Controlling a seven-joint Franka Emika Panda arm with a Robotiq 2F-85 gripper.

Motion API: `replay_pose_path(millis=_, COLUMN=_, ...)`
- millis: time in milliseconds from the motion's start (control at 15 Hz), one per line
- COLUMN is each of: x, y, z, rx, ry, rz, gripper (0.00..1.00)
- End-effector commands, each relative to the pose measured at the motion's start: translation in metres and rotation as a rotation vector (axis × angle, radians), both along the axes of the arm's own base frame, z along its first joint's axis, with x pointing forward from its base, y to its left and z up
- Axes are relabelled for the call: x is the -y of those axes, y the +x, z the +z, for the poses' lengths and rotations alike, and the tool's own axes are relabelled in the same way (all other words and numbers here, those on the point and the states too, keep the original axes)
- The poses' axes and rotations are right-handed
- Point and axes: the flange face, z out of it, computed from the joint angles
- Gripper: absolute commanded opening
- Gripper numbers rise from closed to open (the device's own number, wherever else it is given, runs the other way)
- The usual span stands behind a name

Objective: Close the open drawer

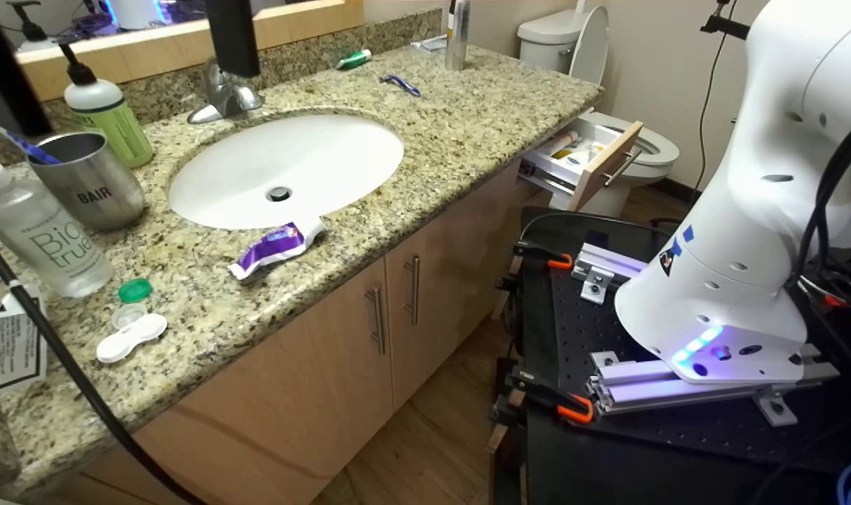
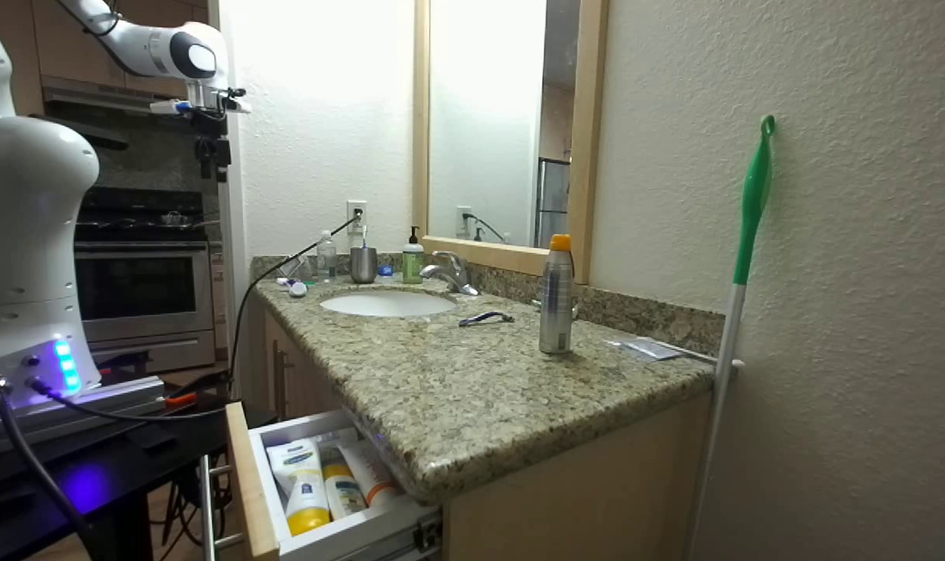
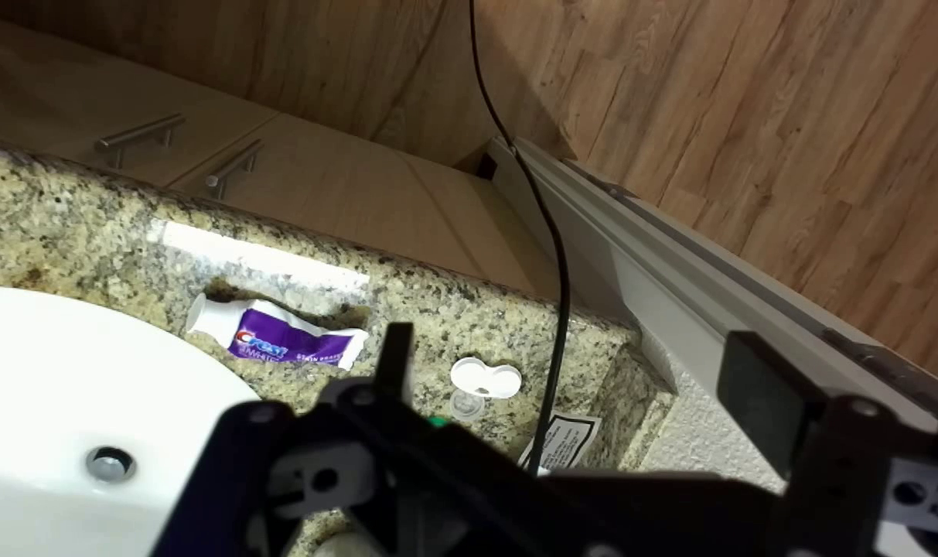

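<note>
Drawer, wooden-fronted, standing open under the counter, toiletries inside: we judge it stiff, light to slide, best pushed mid-front by the bar handle without grasping; our gripper, well apart, is wide and empty.

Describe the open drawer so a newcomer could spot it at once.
Find the speckled-top vanity and follow its front edge to the end nearest the toilet. There, just under the countertop, the drawer sticks out with tubes lying inside. Unlike the tall, shut cabinet doors with their upright handles, it is shallow, pulled open, and has a horizontal bar handle.
</note>
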Motion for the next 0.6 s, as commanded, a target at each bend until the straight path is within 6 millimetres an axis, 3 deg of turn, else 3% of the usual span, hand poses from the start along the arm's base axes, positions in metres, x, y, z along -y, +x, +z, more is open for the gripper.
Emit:
replay_pose_path(millis=0, x=0.000, y=0.000, z=0.001, rx=-0.001, ry=0.000, rz=0.000, gripper=1.00)
replay_pose_path(millis=67, x=-0.002, y=0.007, z=-0.003, rx=0.017, ry=-0.025, rz=-0.035, gripper=1.00)
replay_pose_path(millis=133, x=0.008, y=0.011, z=-0.007, rx=-0.018, ry=-0.014, rz=-0.070, gripper=1.00)
replay_pose_path(millis=267, x=0.057, y=0.014, z=-0.020, rx=-0.011, ry=-0.016, rz=-0.147, gripper=1.00)
replay_pose_path(millis=333, x=0.068, y=0.008, z=-0.022, rx=-0.007, ry=-0.010, rz=-0.147, gripper=1.00)
replay_pose_path(millis=533, x=0.067, y=0.000, z=-0.020, rx=-0.014, ry=-0.004, rz=-0.147, gripper=1.00)
